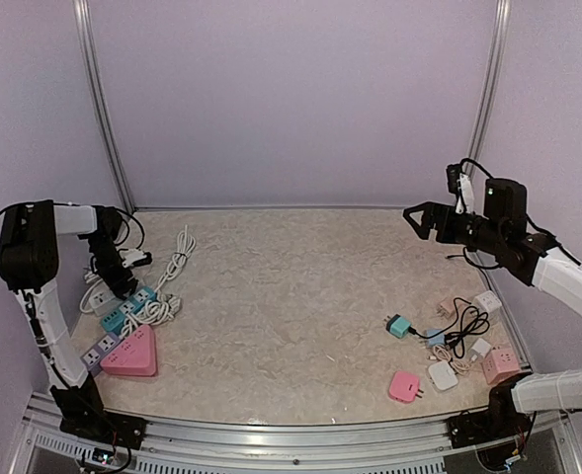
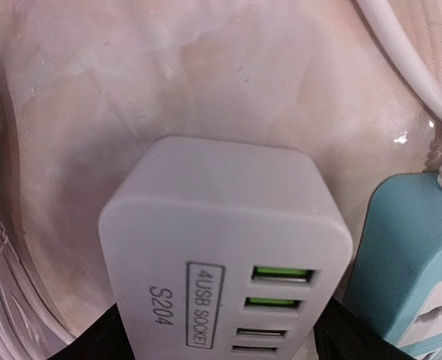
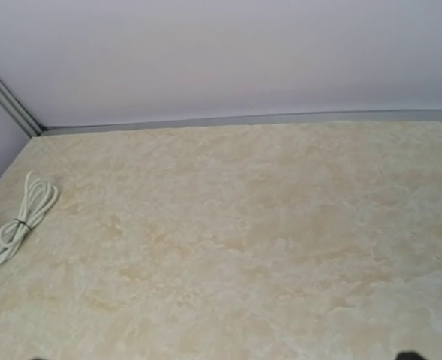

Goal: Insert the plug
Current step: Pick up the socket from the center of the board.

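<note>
A white plug block (image 2: 221,247) printed "4USB SOCKET S204", with two green and two grey USB ports, fills the left wrist view. My left gripper (image 2: 221,341) is open around it, a black finger (image 2: 93,341) on each side. It sits on the table beside a teal power strip (image 2: 412,262). From above, the left gripper (image 1: 121,284) points down at the teal strip (image 1: 132,306) on the left edge. My right gripper (image 1: 419,217) is raised at the far right, open and holding nothing.
A pink triangular power strip (image 1: 132,354) and a grey strip (image 1: 98,351) lie near the teal one, with a coiled white cable (image 1: 172,267) behind. At the right front sit several small chargers, one teal (image 1: 399,325) and one pink (image 1: 404,385), and a black cable (image 1: 465,321).
</note>
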Robot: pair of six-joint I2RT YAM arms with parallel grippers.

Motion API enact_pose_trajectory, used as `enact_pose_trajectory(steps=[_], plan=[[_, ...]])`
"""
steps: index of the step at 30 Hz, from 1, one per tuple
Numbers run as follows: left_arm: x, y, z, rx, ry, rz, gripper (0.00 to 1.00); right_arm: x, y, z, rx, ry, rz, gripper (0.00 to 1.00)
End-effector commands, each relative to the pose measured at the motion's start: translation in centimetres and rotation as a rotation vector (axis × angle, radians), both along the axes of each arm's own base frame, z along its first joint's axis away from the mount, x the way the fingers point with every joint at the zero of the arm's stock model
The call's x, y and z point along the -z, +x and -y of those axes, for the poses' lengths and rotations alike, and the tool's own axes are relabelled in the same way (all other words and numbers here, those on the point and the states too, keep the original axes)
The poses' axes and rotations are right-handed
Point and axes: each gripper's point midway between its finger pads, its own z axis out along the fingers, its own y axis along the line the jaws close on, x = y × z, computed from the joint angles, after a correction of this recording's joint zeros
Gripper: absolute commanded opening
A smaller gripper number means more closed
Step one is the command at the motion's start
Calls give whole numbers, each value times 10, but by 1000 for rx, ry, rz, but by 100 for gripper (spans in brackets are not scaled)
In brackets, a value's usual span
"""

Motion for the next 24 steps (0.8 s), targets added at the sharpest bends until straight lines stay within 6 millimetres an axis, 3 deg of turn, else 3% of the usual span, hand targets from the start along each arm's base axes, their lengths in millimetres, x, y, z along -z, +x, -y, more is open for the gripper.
enact_pose_trajectory(steps=[1, 5, 12, 18, 19, 21, 24], plan=[[-8, 2, 9, 15, -74, 20, 78, -4, -5, -9, -29, 9, 18, 100], [-15, 4, -3, -28, -120, 10, 72, -1, -4, -12, -33, 7, 10, 100], [-7, -9, -16, -21, -106, -24, 54, -1, -2, -19, -45, 7, 15, 100], [6, -19, -9, -10, -134, -66, 55, -2, 0, -21, -49, 6, 6, 100], [6, -17, -11, -20, -132, -56, 49, -1, -1, -21, -47, 1, 0, 100], [2, -12, -13, -34, -127, -28, 26, 0, 0, -18, -30, -8, -9, 100], [-17, 1, -13, -58, -132, 29, 0, 3, 2, -13, 4, -25, -30, 100]])
